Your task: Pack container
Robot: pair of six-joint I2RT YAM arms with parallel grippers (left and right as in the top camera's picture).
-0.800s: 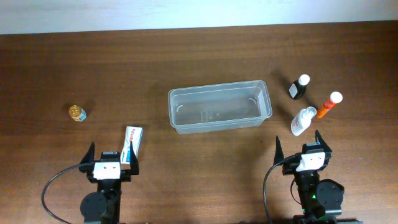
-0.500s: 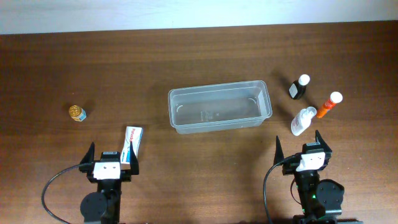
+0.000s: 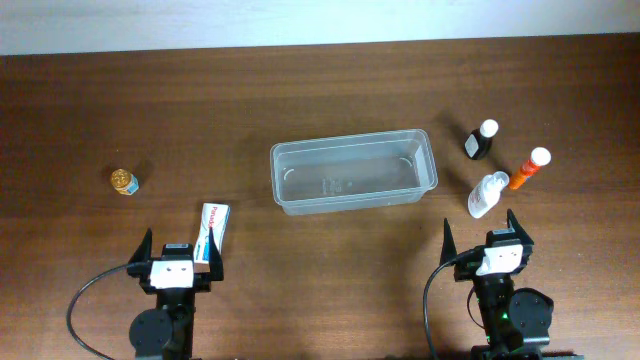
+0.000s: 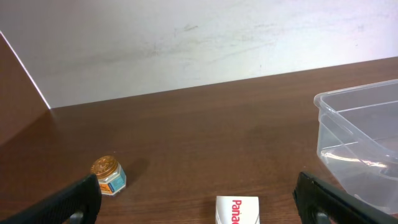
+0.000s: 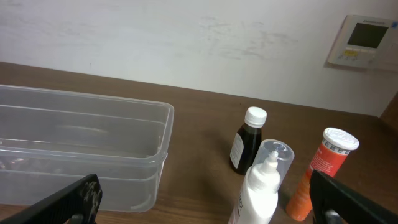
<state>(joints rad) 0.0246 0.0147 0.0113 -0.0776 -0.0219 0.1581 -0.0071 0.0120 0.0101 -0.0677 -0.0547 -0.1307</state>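
Starting at the near edge of the bench (image 3: 300,90): left pincer (image 3: 181,245), spread wide apart, gripping nothing. Same deal with the right pincer (image 3: 480,232), wide apart too.

Just ahead of the left pincer, off toward its right side: a white box (image 3: 212,231) with red lettering. Lies flat, lengthwise away from the arm. It's not touching the pincer.

Just ahead of the right pincer: a white bottle (image 3: 485,194) with a clear cap. Stands nearest of the three bottles on that side, apart from the pincer.

Further out on the left: a small jar (image 3: 124,181) with a gold lid. Sits well apart from everything else.

Then mid-bench, the container (image 3: 350,175). Clear plastic, rounded corners, rim all the way round. Sits with its long side running left to right, further out than the box and well apart from both pincers.

Off to the right of the container: an orange tube (image 3: 528,168) with a white cap, near the white bottle and a bit beyond it. Then a dark bottle (image 3: 481,140) with a white cap, furthest back of the three. Stands near the container's right end, not touching it.

Way at the back: a pale wall (image 5: 186,37), plus a small white panel (image 5: 364,40) with a screen, up in the corner of the right wrist view.
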